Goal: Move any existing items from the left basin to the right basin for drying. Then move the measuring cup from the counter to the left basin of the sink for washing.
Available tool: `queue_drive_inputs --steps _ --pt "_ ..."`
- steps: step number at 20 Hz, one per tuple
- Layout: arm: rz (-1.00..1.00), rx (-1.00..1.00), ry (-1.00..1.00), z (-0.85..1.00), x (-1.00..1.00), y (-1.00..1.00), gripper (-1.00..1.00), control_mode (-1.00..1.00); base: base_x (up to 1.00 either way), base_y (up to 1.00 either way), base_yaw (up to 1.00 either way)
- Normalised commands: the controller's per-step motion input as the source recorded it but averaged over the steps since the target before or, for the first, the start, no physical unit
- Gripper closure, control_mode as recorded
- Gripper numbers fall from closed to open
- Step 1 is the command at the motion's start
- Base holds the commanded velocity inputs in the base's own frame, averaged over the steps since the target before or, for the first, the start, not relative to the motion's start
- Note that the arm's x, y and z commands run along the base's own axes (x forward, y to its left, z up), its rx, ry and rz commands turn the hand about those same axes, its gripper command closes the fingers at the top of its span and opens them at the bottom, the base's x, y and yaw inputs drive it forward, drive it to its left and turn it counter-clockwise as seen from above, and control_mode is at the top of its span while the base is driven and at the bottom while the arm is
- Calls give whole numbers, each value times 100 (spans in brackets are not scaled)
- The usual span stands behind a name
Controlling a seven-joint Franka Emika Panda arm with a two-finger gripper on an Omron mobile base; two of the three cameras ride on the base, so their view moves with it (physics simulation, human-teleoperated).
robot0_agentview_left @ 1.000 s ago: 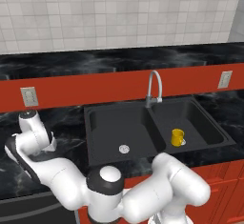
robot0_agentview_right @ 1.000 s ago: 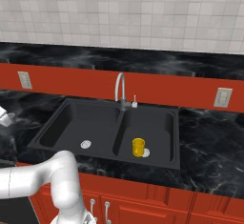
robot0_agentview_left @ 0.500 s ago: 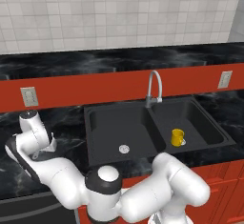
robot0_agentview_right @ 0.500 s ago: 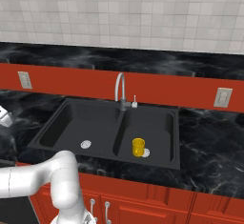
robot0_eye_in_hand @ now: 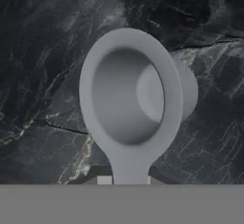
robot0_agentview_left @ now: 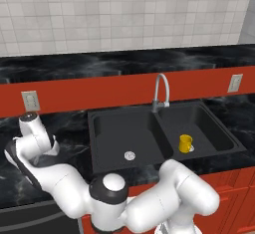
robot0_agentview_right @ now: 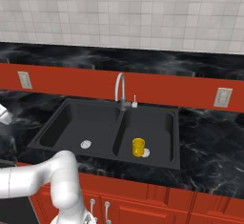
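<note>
In the hand view the silvery measuring cup (robot0_eye_in_hand: 131, 94) looms close over the black marble counter (robot0_eye_in_hand: 38, 51), tilted with its mouth toward the camera. Its handle runs down between the fingertips of my gripper (robot0_eye_in_hand: 125, 180), which is shut on it. In the left base view my hand (robot0_agentview_left: 34, 128) hangs over the counter (robot0_agentview_left: 69, 123) left of the sink. The yellow mug (robot0_agentview_left: 185, 143) (robot0_agentview_right: 138, 147) stands upright in the narrower right basin (robot0_agentview_left: 211, 128) (robot0_agentview_right: 159, 123), beside its drain. The wider left basin (robot0_agentview_left: 117, 133) (robot0_agentview_right: 78, 123) holds nothing but its drain.
The grey gooseneck faucet (robot0_agentview_left: 160, 91) (robot0_agentview_right: 120, 90) rises behind the sink's divider. Wall outlets (robot0_agentview_left: 30, 100) (robot0_agentview_right: 222, 97) sit on the red backsplash strip. My white arm crosses the foreground in front of the red cabinets (robot0_agentview_right: 157, 208).
My hand has risen slightly over the counter left of the sink. The mug and the sink stand as before.
</note>
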Motion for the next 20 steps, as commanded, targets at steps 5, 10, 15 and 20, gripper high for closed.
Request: queue_drive_inputs --steps 5,10,15,20 --pt "-4 0 -4 36 0 -30 100 -100 0 0 0" --pt "-2 0 -3 25 0 -51 100 -100 0 0 0" --pt "-1 0 -4 26 0 -59 100 -100 0 0 0" --pt "-1 0 -5 27 0 -60 100 -100 0 0 0"
